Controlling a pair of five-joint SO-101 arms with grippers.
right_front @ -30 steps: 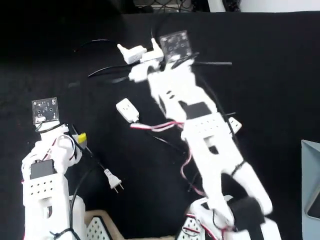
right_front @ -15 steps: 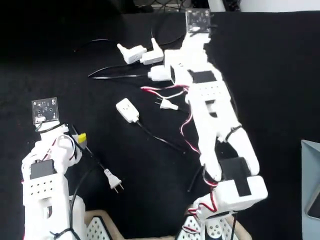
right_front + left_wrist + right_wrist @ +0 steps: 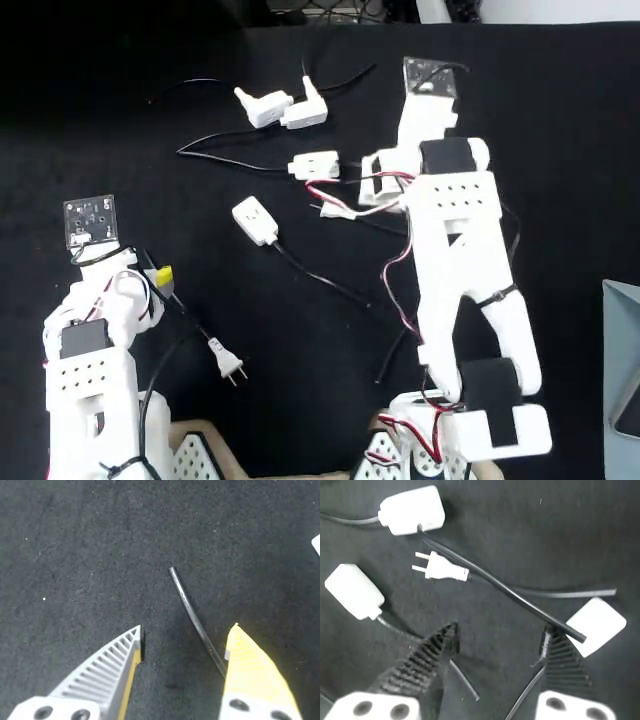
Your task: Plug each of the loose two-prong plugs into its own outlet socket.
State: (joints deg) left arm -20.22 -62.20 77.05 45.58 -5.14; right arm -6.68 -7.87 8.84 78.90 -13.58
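Observation:
My right gripper (image 3: 501,630) hangs open over the black cloth, nothing between its dark fingers. Beyond it lie a white two-prong plug (image 3: 440,570) on a black cable, a white socket (image 3: 412,510), a second socket (image 3: 354,591) and a third (image 3: 597,622) close to one finger. The high view has the same plug (image 3: 335,210) between a socket (image 3: 315,163) and another socket (image 3: 255,220). Another plug (image 3: 230,365) lies near the left arm. My left gripper (image 3: 186,629) is open above a loose black cable end (image 3: 192,615).
Two white pieces (image 3: 280,108) sit joined together at the back of the cloth. Black cables cross the middle. The right arm (image 3: 455,220) lies over the right centre, red wires trailing from it. A grey box edge (image 3: 622,360) stands at the far right.
The right arm has swung from the joined white pieces at the back toward the right, uncovering a socket and the white plug. The left arm has not moved.

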